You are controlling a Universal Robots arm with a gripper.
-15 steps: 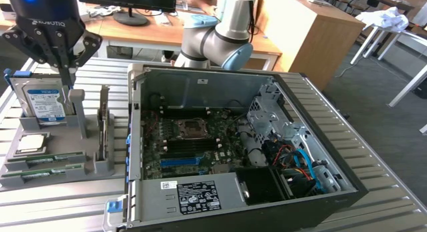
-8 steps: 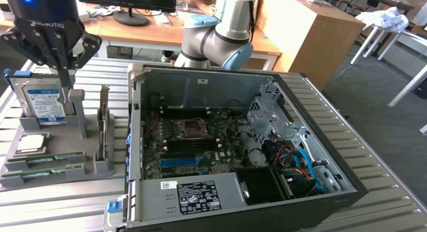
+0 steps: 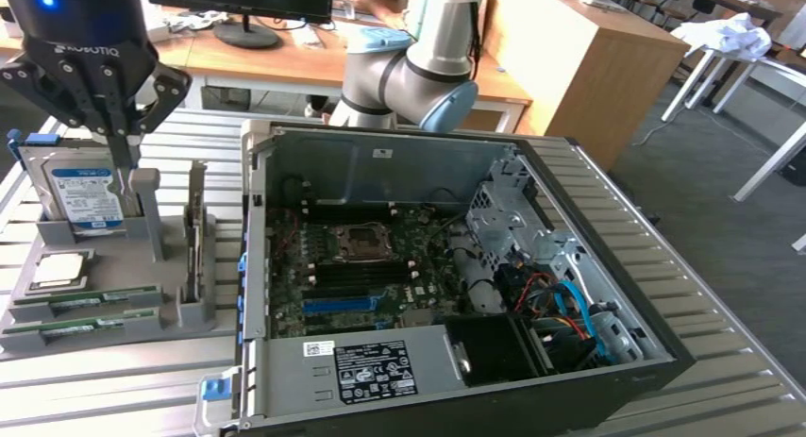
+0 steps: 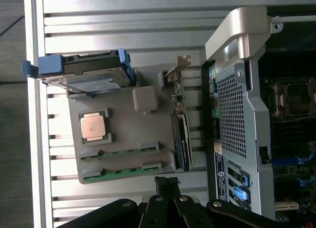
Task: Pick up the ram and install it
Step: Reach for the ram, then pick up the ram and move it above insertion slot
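Green ram (image 3: 89,299) (image 4: 121,151) stands on its long edge in a slot of a grey tray (image 3: 126,267) (image 4: 123,129). A twin stick (image 3: 78,325) (image 4: 121,171) lies in the next slot, parallel and just beside it. Both sticks run lengthwise across the tray, end to end along the exterior view's left and right.

A square processor (image 3: 57,267) (image 4: 94,125) sits just beside the ram. Past it, a hard drive (image 3: 82,196) (image 4: 94,82) stands on edge at the tray's far end.

Above the tray hangs the gripper (image 3: 124,159) (image 4: 167,181), pointing straight down. Its fingers are pressed together and hold nothing. It is well clear of the sticks and touches nothing on the tray.

From the wrist view, the fingertips seem to sit over the tray's edge near one end of the sticks, on the side toward the case (image 3: 377,154) (image 4: 237,114). So the ram lies below the hand and off to one side.

The fingers appear to close along the sticks' length, not across their thin width.

The open case lies next to the tray, with its board (image 3: 365,267) facing up.
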